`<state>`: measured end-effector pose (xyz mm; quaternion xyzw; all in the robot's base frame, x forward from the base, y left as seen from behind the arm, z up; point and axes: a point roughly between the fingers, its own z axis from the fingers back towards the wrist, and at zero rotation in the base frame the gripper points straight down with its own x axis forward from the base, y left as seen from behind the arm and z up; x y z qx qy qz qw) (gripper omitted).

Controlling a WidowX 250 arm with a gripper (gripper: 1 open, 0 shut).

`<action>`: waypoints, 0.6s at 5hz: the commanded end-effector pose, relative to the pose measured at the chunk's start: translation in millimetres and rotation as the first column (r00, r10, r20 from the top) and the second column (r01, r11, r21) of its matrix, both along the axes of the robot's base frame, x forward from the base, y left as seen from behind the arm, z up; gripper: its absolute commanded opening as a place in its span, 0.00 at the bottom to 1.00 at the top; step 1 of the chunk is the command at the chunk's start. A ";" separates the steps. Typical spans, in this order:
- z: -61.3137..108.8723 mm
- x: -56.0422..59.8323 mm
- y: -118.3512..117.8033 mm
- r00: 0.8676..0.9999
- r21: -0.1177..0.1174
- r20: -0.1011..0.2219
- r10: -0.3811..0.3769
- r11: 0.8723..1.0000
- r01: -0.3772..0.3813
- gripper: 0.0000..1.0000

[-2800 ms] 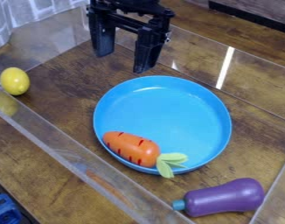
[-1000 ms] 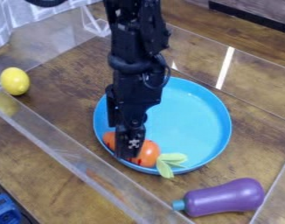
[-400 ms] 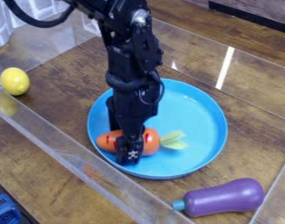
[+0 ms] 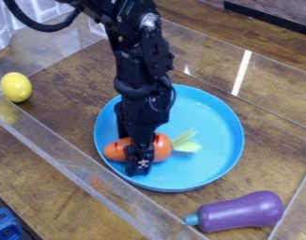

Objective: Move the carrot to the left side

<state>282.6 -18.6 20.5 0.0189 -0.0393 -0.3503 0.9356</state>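
Note:
The orange carrot [image 4: 118, 149] lies on the near left part of the blue plate [image 4: 212, 122], its yellow-green leafy top [image 4: 185, 142] pointing right. My black gripper [image 4: 139, 156] points straight down onto the carrot's middle, jaws open, with one finger in front of the carrot and the other behind it. The arm hides the middle of the carrot; orange shows on both sides of the near finger. I cannot tell whether the fingers press on it.
A yellow lemon-like ball [image 4: 15, 86] sits at the far left on the wooden surface. A purple eggplant [image 4: 239, 211] lies at the front right. Clear plastic walls [image 4: 55, 155] bound the work area along the front left.
The gripper has sunk down around the carrot. The carrot has turned and slid up the plate, its leafy top swinging from the near rim towards the middle. The plate has shifted slightly left.

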 end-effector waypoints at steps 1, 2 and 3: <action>1.1 7.6 4.5 1.000 -0.004 0.025 0.012 1.000 -0.011 1.00; 0.0 11.4 6.1 0.999 -0.006 0.033 0.016 1.000 -0.016 1.00; -1.0 16.2 8.2 0.999 -0.008 0.040 0.021 1.000 -0.020 1.00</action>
